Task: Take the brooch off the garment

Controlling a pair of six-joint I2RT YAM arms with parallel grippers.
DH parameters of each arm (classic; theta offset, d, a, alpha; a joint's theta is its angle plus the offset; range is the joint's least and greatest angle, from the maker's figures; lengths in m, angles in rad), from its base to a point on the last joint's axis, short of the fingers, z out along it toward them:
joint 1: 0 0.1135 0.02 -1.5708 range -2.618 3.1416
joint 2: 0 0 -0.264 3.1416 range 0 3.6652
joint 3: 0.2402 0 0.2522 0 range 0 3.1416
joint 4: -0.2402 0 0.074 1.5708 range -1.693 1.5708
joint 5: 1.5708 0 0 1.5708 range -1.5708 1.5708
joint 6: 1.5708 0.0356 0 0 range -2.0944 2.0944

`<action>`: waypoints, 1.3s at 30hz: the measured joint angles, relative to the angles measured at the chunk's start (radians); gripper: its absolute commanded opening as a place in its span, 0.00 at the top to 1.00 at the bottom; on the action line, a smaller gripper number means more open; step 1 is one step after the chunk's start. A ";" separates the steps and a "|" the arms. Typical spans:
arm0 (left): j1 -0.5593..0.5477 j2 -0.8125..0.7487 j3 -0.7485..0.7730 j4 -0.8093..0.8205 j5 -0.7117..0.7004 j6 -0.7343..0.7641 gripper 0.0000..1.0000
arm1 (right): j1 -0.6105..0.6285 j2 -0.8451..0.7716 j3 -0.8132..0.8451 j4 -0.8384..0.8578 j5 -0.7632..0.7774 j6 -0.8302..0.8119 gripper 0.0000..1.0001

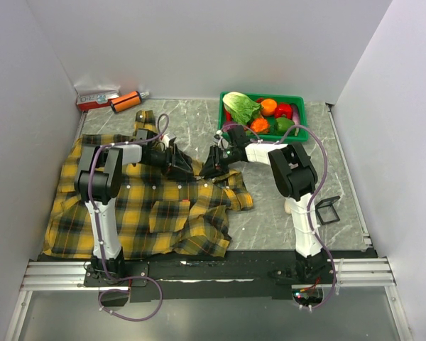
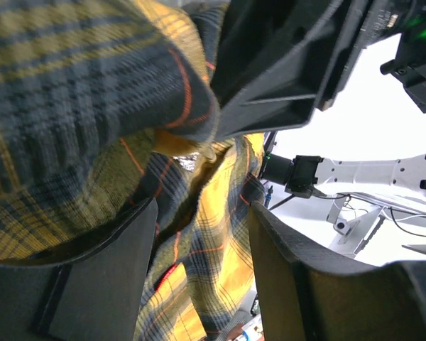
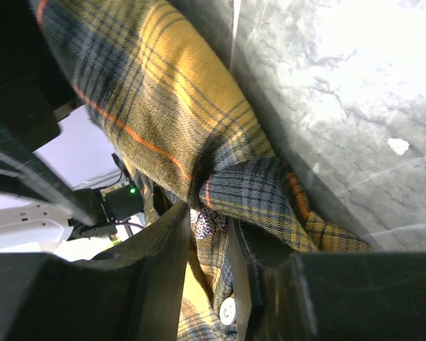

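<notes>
Right claw (image 3: 211, 238) clenched on brooch (image 3: 208, 223); removal not yet done.
Left claw (image 2: 202, 213) is open by a raised fold of shirt (image 1: 149, 206), holding nothing, close beside the right claw. Brooch sits between the right fingertips, fastened to plaid cloth at the shirt's right edge, near a white button (image 3: 228, 310). Judged: grip stage reached. Outstanding: free the pin and carry the brooch clear of the cloth.

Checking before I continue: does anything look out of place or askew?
Yes: the garment is not flat; its right part is bunched into a raised fold between the left gripper and the right gripper, which pinches the brooch.
</notes>
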 measured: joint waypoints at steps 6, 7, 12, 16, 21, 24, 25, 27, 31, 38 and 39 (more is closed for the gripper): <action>-0.001 0.018 0.005 0.005 0.001 -0.007 0.41 | -0.002 0.000 -0.008 0.039 -0.029 0.019 0.62; -0.002 0.021 0.008 0.005 0.001 -0.008 0.42 | -0.003 0.000 -0.010 0.046 -0.033 0.023 0.61; -0.006 0.025 0.015 0.008 0.001 -0.008 0.42 | -0.008 -0.001 -0.030 0.093 -0.063 0.051 0.62; -0.009 0.026 0.015 0.014 0.006 -0.016 0.42 | -0.013 -0.004 -0.038 0.111 -0.079 0.058 0.72; -0.015 0.034 0.023 0.014 0.010 -0.017 0.42 | -0.015 -0.006 -0.039 0.112 -0.095 0.053 0.84; -0.019 0.044 0.030 0.015 0.015 -0.019 0.42 | -0.016 -0.006 -0.039 0.113 -0.105 0.049 0.89; -0.020 0.046 0.030 0.018 0.016 -0.021 0.42 | -0.017 -0.006 -0.039 0.113 -0.110 0.047 0.91; -0.022 0.051 0.030 0.026 0.025 -0.031 0.42 | -0.019 -0.006 -0.040 0.118 -0.117 0.043 0.92; -0.027 0.071 0.024 0.074 0.054 -0.068 0.47 | -0.022 -0.008 -0.055 0.165 -0.143 0.045 0.95; -0.031 0.100 -0.011 0.171 0.108 -0.135 0.62 | -0.036 -0.031 -0.095 0.241 -0.192 0.070 0.96; -0.031 0.103 -0.011 0.180 0.116 -0.139 0.64 | -0.038 -0.032 -0.095 0.244 -0.195 0.073 0.96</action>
